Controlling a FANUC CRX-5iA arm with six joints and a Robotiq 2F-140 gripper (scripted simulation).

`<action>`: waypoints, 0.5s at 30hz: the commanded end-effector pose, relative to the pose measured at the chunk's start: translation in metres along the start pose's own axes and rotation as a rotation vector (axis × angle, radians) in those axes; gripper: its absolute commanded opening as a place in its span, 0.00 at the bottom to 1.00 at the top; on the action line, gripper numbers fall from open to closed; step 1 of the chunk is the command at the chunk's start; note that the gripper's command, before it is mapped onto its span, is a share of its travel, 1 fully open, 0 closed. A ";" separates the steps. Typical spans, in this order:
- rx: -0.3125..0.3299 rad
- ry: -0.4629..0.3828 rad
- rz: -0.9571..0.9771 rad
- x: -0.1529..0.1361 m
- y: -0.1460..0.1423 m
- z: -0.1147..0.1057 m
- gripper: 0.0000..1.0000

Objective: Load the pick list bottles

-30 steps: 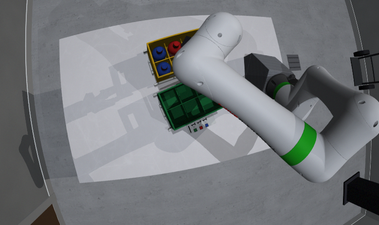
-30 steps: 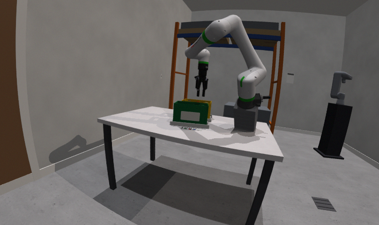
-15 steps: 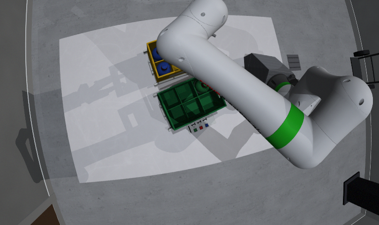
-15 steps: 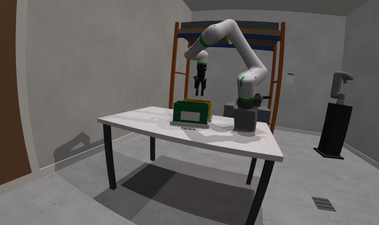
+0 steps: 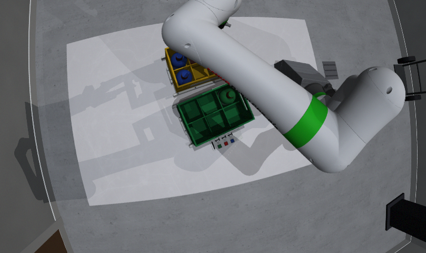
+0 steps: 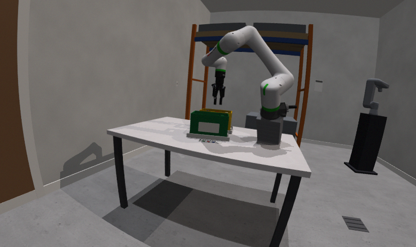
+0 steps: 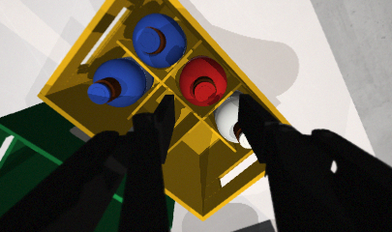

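So the jaws are hanging well above the yellow crate [image 7: 68, 99], pointing straight down, partly open with nothing between them. In the wrist view the two black fingers frame a bare yellow cell right under the gap.

Bottles in the yellow crate: the red one [image 7: 202, 81] sits just beyond the gap, a bit past the fingertips. The white one [image 7: 227, 121] is right against the inner edge of the right-hand finger in that view, half hidden by it, though the jaws are far above it. Two blue ones are off to the far left of the jaws: one [image 7: 159, 40] in the corner cell, the other [image 7: 117, 84] next to it. All four look upright.

The green crate [image 5: 189, 125] is just beside the yellow one, behind the left finger in the wrist view. It has one green bottle [image 5: 229, 95] standing in a corner cell on the side next to the yellow crate; the other cells I can see hold no bottles.

The pick list [image 5: 224, 143] lies flat on the counter [image 6: 161, 139] against the green crate's far long side, well away from the jaws. It shows green, red and blue squares; counts too small to read.
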State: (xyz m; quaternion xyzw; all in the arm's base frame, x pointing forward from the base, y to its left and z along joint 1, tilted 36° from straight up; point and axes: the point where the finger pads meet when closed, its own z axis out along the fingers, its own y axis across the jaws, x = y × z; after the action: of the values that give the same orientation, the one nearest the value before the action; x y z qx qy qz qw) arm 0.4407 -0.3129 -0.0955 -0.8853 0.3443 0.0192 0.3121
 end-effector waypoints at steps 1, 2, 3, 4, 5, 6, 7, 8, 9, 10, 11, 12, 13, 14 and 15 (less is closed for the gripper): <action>0.000 0.001 0.000 0.001 0.000 -0.001 0.44; 0.000 0.001 0.000 0.001 0.000 -0.001 0.44; 0.000 0.001 0.000 0.001 0.000 -0.001 0.44; 0.000 0.001 0.000 0.001 0.000 -0.001 0.44; 0.000 0.001 0.000 0.001 0.000 -0.001 0.44; 0.000 0.001 0.000 0.001 0.000 -0.001 0.44; 0.000 0.001 0.000 0.001 0.000 -0.001 0.44; 0.000 0.001 0.000 0.001 0.000 0.000 0.44; 0.000 0.001 0.000 0.001 0.000 0.002 0.44; 0.000 0.001 0.000 0.001 0.000 0.003 0.44; 0.000 0.001 0.000 0.001 0.000 0.004 0.44; 0.000 0.001 0.000 0.001 0.000 0.006 0.44; 0.000 0.001 0.000 0.001 0.000 0.007 0.44; 0.000 0.001 0.000 0.001 0.000 0.008 0.44; 0.000 0.001 0.000 0.001 0.000 0.010 0.44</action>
State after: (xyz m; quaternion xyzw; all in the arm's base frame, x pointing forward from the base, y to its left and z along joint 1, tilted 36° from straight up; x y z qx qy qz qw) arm 0.4425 -0.3082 -0.1025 -0.8852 0.3444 0.0193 0.3121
